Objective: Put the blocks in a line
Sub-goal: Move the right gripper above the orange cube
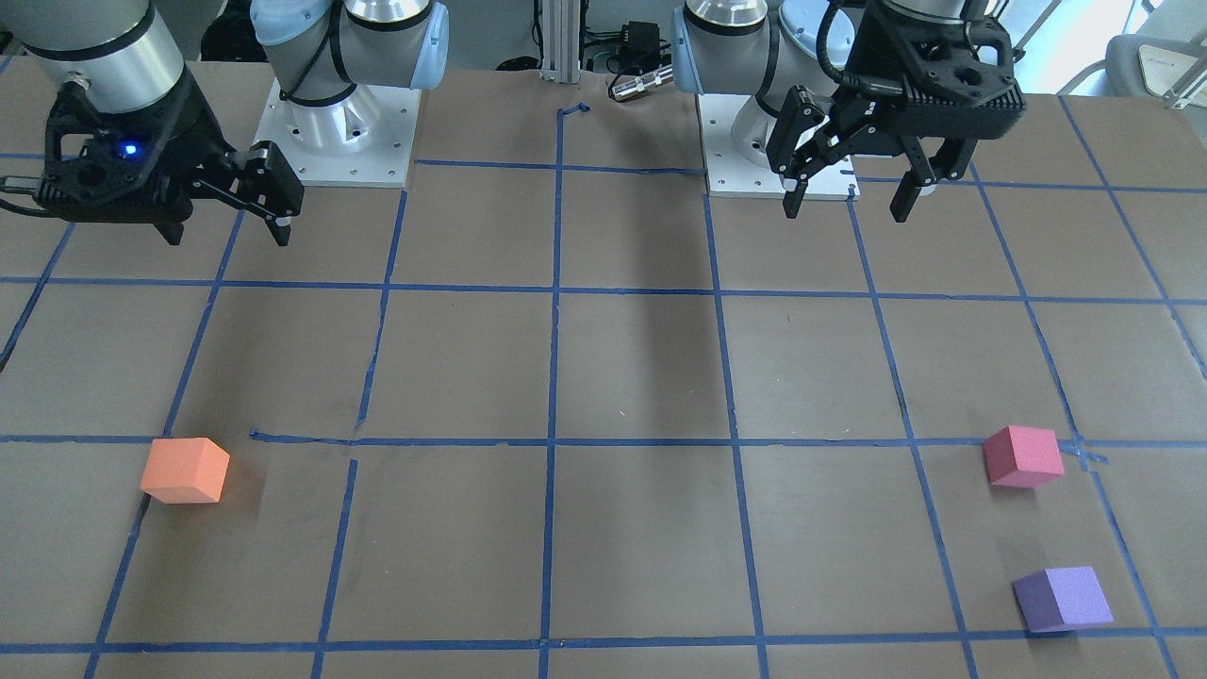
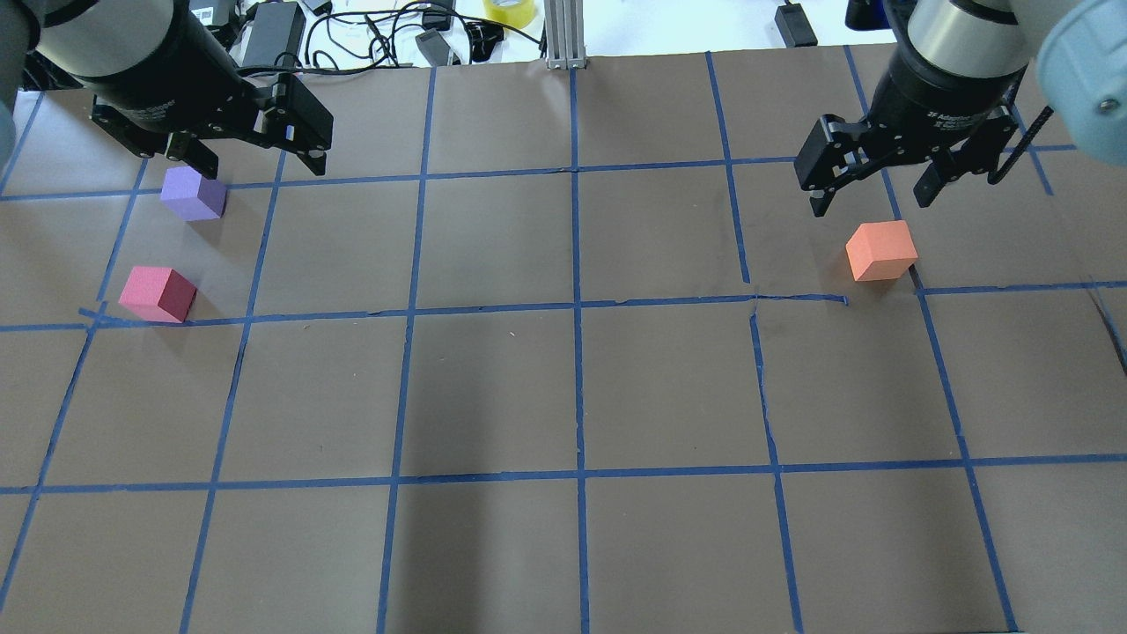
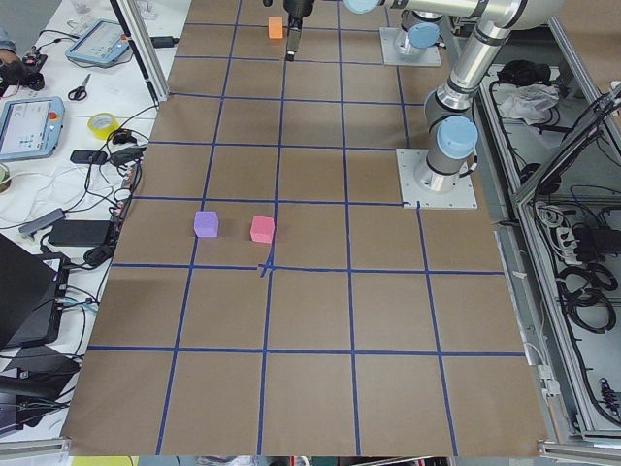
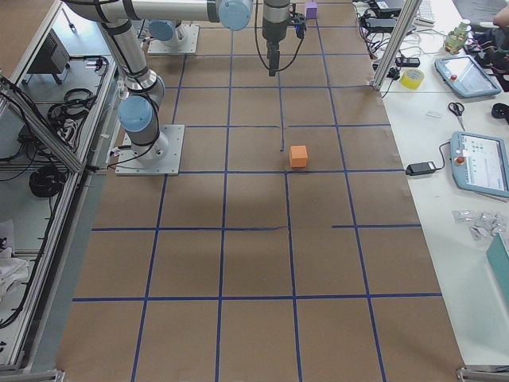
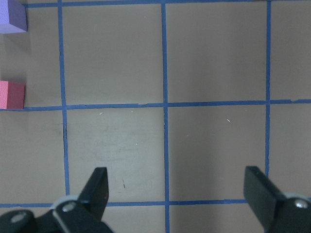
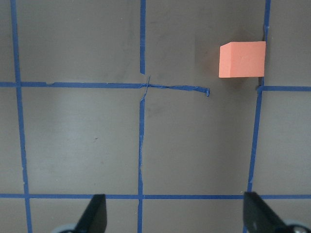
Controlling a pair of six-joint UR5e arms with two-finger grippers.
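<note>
The orange block (image 1: 186, 470) (image 2: 880, 250) lies on the brown table on my right side, and also shows in the right wrist view (image 6: 242, 59). The pinkish-red block (image 1: 1023, 456) (image 2: 158, 293) and the purple block (image 1: 1063, 599) (image 2: 194, 194) lie apart on my left side. Both show at the left edge of the left wrist view, pinkish-red (image 5: 10, 95) and purple (image 5: 10, 17). My left gripper (image 1: 847, 209) (image 2: 260, 165) (image 5: 180, 191) is open and empty, raised above the table. My right gripper (image 1: 229, 236) (image 2: 870, 201) (image 6: 177, 213) is open and empty, also raised.
Blue tape lines (image 2: 577, 308) mark a grid on the table. White arm base plates (image 1: 344, 141) (image 1: 754, 174) sit at my edge. Cables and a yellow tape roll (image 2: 506, 9) lie past the far edge, by a metal post (image 2: 563, 35).
</note>
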